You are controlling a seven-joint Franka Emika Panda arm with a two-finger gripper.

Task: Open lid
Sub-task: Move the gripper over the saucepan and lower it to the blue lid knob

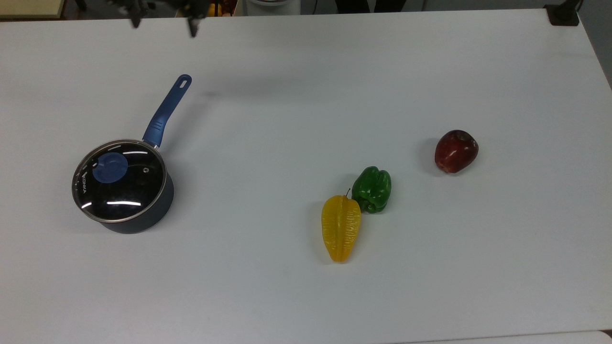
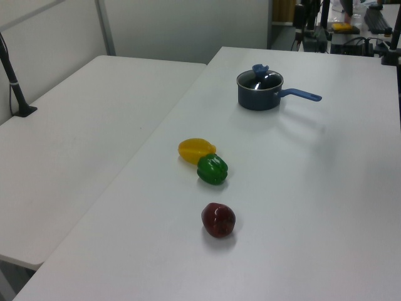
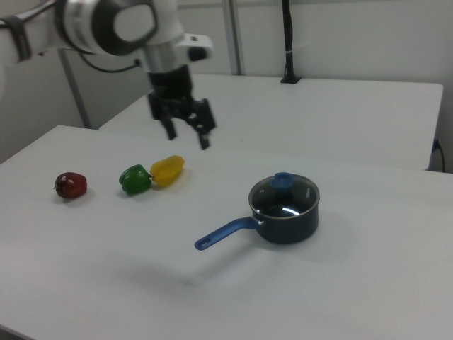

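**Lid on the pan, gripper high above the table**

We see the lid [image 1: 119, 180] seated flat on the dark saucepan [image 1: 158, 210], metal rim all the way round, blue knob [image 1: 110, 167] a little off centre toward the top view's left. White lettering runs along the glass at the top view's left edge, and a small steam hole sits just to the knob's right in the top view. The pan's blue handle [image 1: 167, 110] points up and to the right in the top view; in the right view it points down and to the left [image 3: 225, 233], in the left view off to the right [image 2: 301, 95].

Over to the gripper [image 3: 187, 132]: we catch it in the right view hanging in the air, well apart from the pan, fingers pointing down and spread wide with nothing between them. In the top view its two dark fingertips poke in at the upper edge [image 1: 165, 21], beyond the end of the handle.

On the white table [image 1: 306, 296] we also have a yellow starfruit [image 1: 340, 227] touching a green pepper [image 1: 372, 189], and a red apple [image 1: 455, 150] farther to the top view's right. All three lie well apart from the pan.
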